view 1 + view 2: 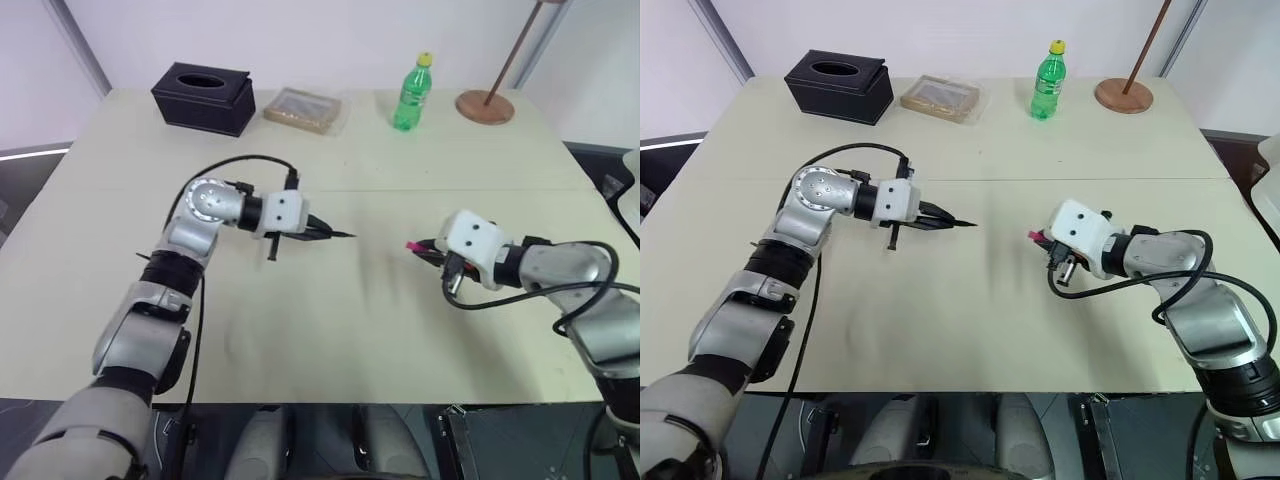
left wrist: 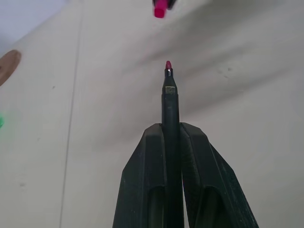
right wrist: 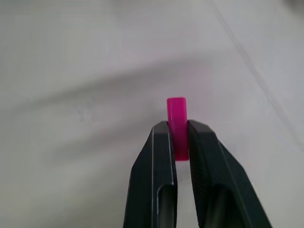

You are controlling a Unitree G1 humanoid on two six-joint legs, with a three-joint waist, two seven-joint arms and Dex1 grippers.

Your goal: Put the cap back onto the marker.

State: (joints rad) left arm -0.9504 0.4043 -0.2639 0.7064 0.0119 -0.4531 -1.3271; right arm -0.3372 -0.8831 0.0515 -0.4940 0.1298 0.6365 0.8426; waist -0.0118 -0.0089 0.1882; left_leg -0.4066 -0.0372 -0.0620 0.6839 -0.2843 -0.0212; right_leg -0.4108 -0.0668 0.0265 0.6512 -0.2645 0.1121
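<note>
My left gripper [image 1: 318,233] is shut on the thin black marker [image 2: 170,109], whose pink-red tip [image 2: 167,65] sticks out past the fingers and points across the table toward my right arm. The bright pink cap [image 3: 177,124] is pinched between the fingers of my right gripper [image 1: 428,250], shut on it, its open end poking out toward the marker. In the head views the cap [image 1: 413,245] is a small pink spot to the right of the marker's tip [image 1: 352,236], with a gap of bare table between them. Both grippers hover a little above the tabletop.
Along the far side of the beige table [image 1: 330,330] stand a black tissue box [image 1: 204,97], a flat wrapped packet [image 1: 303,109], a green bottle [image 1: 412,95] and a round wooden lamp base [image 1: 485,106]. A seam runs across the table's middle.
</note>
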